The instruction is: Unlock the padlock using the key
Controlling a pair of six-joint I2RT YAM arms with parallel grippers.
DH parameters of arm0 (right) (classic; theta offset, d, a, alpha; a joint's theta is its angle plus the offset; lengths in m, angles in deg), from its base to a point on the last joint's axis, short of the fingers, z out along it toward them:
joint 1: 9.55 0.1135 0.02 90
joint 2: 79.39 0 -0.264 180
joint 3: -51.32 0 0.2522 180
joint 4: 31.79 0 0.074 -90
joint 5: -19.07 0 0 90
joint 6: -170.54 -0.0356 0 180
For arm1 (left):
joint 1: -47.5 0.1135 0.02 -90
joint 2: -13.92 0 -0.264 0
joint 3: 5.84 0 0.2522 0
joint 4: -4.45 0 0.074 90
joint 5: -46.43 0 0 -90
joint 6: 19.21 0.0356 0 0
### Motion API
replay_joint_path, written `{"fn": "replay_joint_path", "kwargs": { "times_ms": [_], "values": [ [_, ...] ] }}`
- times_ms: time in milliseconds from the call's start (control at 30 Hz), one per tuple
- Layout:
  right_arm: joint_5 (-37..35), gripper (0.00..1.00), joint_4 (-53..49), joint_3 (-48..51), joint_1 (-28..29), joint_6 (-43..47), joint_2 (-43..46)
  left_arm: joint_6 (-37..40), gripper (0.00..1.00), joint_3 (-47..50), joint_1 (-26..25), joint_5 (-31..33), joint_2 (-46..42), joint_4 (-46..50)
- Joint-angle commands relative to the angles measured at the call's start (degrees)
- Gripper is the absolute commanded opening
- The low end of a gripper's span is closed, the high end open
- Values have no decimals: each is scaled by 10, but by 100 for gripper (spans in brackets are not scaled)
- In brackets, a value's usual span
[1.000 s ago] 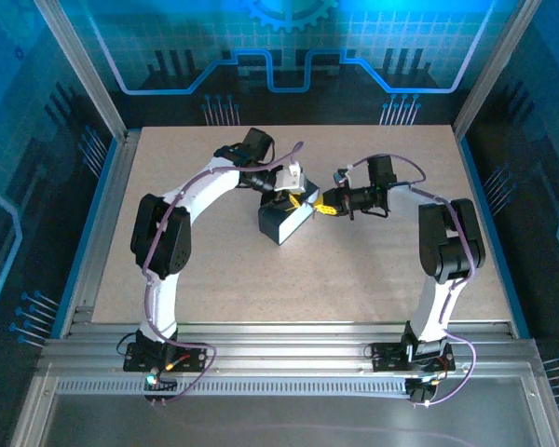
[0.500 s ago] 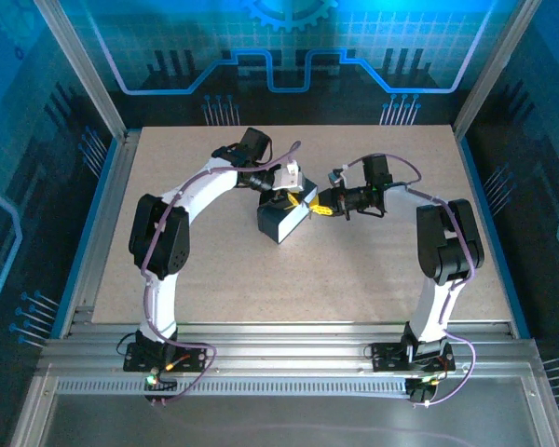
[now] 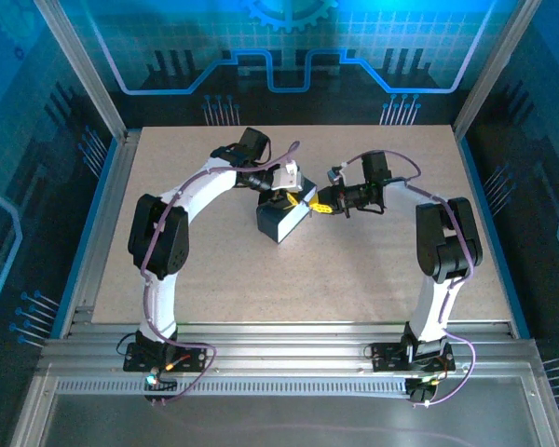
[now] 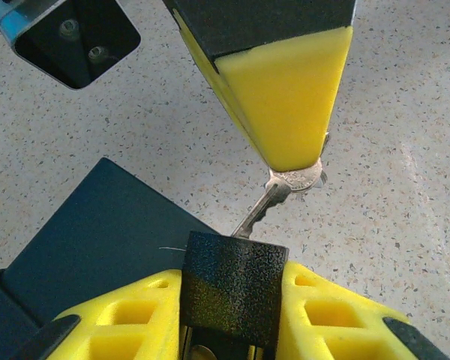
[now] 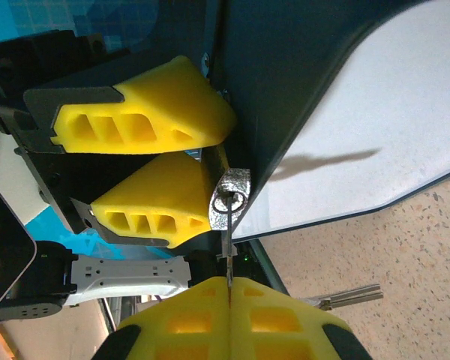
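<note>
The black padlock (image 4: 235, 289) sits clamped between the yellow fingers of my left gripper (image 4: 235, 307), which is shut on it above the dark blue tin (image 4: 97, 232). The pale metal key (image 4: 274, 199) is pinched by its head in my right gripper (image 5: 229, 300), which is shut. The key's thin blade (image 5: 227, 259) reaches the keyhole in the padlock's silver end (image 5: 229, 199), and its tip is in the slot. In the top view the two grippers (image 3: 293, 193) (image 3: 323, 207) meet tip to tip over the tin (image 3: 279, 222) at mid-table.
The speckled tabletop (image 3: 354, 270) is bordered by aluminium rails and blue enclosure walls. A few other pale metal keys (image 5: 350, 297) hang under the right gripper. Both arms arch in from the near edge.
My right gripper has stayed nearly in place, holding the key at the padlock. The left gripper and padlock have shifted only slightly.
</note>
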Motion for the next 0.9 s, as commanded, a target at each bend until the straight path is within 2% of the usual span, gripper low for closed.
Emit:
{"fn": "replay_joint_path", "kwargs": {
  "times_ms": [0,867],
  "values": [
    [14,0,4,-26,-1,21,-12,22,17,29,-6,-7,11,56],
    [9,0,26,-60,0,-9,-46,26,17,38,1,-23,4,62]
  ]
}}
